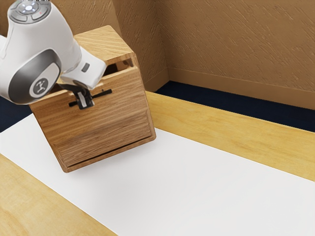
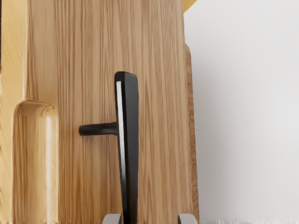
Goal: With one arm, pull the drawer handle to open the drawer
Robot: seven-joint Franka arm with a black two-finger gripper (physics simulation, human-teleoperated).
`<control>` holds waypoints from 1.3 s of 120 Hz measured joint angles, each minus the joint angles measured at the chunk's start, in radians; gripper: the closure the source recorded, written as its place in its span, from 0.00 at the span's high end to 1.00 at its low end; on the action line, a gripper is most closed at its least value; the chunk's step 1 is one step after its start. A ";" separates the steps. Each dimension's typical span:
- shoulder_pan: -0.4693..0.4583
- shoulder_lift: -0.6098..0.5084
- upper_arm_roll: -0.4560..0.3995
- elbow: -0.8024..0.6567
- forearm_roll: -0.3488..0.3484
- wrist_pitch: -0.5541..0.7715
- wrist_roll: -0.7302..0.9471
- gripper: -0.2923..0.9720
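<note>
A wooden cabinet (image 1: 106, 42) stands on the white mat at the exterior view's left. Its drawer front (image 1: 103, 123) carries a black bar handle (image 1: 98, 94). A dark gap (image 1: 125, 63) shows between the front's upper edge and the cabinet top. My gripper (image 1: 83, 102) is at the handle, near its end toward the exterior view's left. In the wrist view the handle bar (image 2: 128, 154) runs between my gripper (image 2: 149, 218), close against one fingertip (image 2: 112, 218) and well apart from the other. The gripper is open around the bar.
The white mat (image 1: 187, 187) covers a wooden table (image 1: 246, 132). Brown walls (image 1: 236, 39) stand behind, with dark floor (image 1: 236, 101) beyond the table's far edge. My white arm (image 1: 39, 54) overhangs the cabinet's upper left.
</note>
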 joint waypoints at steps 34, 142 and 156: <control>0.001 -0.031 -0.018 -0.020 -0.014 -0.004 -0.001 0.28; 0.014 -0.123 -0.071 -0.093 -0.064 -0.016 0.002 0.29; 0.014 -0.136 -0.076 -0.100 -0.068 -0.019 0.003 0.29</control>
